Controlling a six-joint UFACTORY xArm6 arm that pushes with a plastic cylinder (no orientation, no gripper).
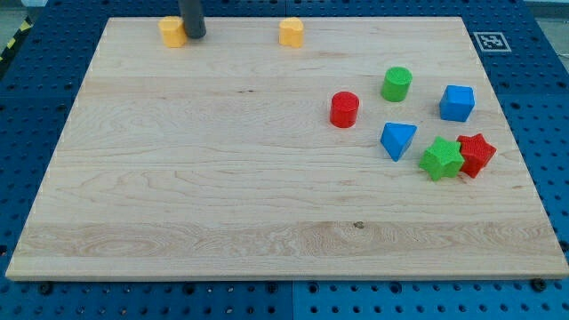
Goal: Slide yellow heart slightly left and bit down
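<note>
Two yellow blocks sit at the board's top edge. One yellow block is at the top left, and my tip touches its right side. The other yellow block lies farther right, apart from the tip. I cannot tell which of the two is the heart. The dark rod comes down from the view's top.
A red cylinder, green cylinder, blue cube, blue triangle, green star and red star cluster at the right. The two stars touch. The wooden board lies on a blue pegboard.
</note>
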